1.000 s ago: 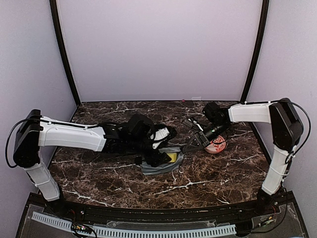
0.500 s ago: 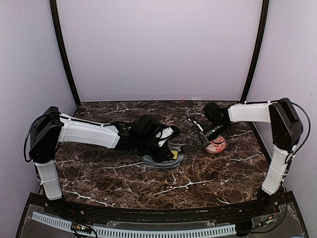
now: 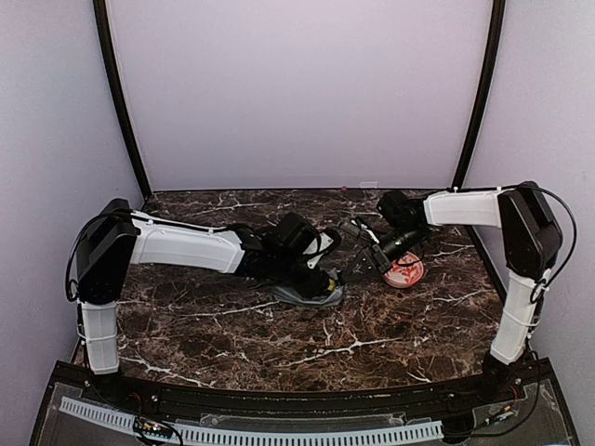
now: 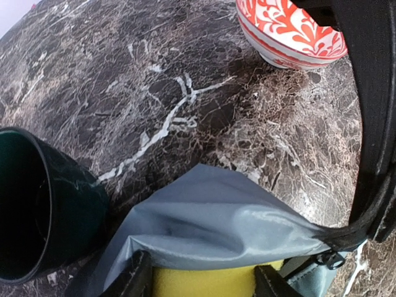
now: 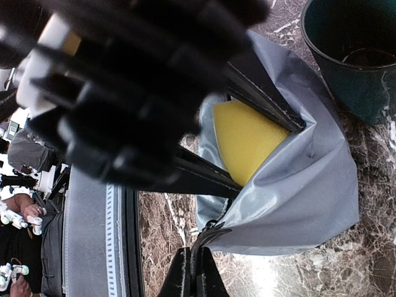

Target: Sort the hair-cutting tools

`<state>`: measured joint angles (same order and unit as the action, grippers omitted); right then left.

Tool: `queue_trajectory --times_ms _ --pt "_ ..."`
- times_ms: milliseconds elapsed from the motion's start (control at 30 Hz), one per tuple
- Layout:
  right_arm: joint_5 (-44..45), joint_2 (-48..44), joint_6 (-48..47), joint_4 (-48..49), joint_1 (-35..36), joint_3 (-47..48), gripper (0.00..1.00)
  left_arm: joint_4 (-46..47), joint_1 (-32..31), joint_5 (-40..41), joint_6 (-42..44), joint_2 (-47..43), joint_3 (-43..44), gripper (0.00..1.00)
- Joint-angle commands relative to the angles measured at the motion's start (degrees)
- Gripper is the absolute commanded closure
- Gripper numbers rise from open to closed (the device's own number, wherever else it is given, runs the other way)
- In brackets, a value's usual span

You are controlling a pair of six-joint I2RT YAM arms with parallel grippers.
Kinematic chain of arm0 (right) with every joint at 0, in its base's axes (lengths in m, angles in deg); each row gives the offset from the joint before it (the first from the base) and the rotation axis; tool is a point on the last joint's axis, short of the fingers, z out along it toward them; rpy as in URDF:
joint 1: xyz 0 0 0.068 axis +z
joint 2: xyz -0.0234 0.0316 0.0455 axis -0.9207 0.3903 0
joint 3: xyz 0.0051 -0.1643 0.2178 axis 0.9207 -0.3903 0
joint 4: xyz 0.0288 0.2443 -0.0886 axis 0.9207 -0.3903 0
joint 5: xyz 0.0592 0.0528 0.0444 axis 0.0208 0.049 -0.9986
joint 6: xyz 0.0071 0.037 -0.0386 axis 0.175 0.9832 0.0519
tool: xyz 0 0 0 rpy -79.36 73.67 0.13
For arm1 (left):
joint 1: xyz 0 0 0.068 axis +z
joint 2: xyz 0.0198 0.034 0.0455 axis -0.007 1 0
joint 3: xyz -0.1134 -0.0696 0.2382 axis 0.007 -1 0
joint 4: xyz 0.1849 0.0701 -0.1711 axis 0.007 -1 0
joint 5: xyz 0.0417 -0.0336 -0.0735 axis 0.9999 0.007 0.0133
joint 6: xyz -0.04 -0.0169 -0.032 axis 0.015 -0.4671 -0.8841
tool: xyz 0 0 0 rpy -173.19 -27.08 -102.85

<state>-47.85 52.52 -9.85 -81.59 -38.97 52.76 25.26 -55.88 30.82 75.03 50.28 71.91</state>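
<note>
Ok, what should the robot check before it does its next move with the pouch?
1. Right jaws shut on the grey pouch edge: ok.
2. Pouch mouth open, yellow block showing: ok.
3. Left jaws either side of the yellow block: ok.
4. Left jaws gripping it firmly: cannot tell.
5. Green cup upright: ok.
6. Red-and-white plate apart from the pouch: ok.

Barely discernible from above (too small, too blurred). Perhaps part of the right gripper, a dark speck above the plate [image 3: 398, 279].
</note>
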Motion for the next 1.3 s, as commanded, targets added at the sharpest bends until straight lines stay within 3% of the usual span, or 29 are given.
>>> queue_trajectory --times_ms 0,167,367,600,867,967,1067,1167,1267 --pt "-7.98 -0.53 -3.52 -7.47 0.6 1.98 0.99 -12.0 1.75 6.67 -4.13 1.09 0.5 0.5" --pt "-5.97 -1.74 -3.91 -7.79 0.37 1.78 0.99 -7.94 -0.72 2.84 -2.58 -8.01 -4.53 0.41" --pt "-3.47 -2.58 -3.68 -7.39 -0.27 1.66 0.98 -7.95 -4.81 5.53 -1.66 -17.52 -7.98 0.3" --pt "-1.39 -3.35 -4.26 -8.28 -0.36 1.48 0.95 -11.28 -4.58 9.87 -8.04 -25.31 -12.98 0.28" --pt "7.35 -7.21 -4.93 -7.92 -0.31 1.89 0.63 -7.73 1.71 5.8 -16.08 -31.65 -22.31 0.29" --pt "13.98 -10.13 -4.33 -5.97 0.46 2.13 0.54 -5.27 3.53 2.54 -15.7 -32.07 -24.47 0.29" --pt "27.98 -12.99 -3.26 -3.04 4.58 2.78 0.47 -3.04 5.47 -0.12 -15.93 -31.35 -25.78 0.3" --pt "41.28 -14.21 -3.1 -1.79 9.55 4.99 0.47 -0.2 7.1 -2.91 -16.0 -30.41 -26.52 0.37" --pt "47.57 -14.17 -2.87 -1.07 11.79 8.53 0.46 1.91 8.83 -6.13 -16.46 -29.04 -26.43 0.5"
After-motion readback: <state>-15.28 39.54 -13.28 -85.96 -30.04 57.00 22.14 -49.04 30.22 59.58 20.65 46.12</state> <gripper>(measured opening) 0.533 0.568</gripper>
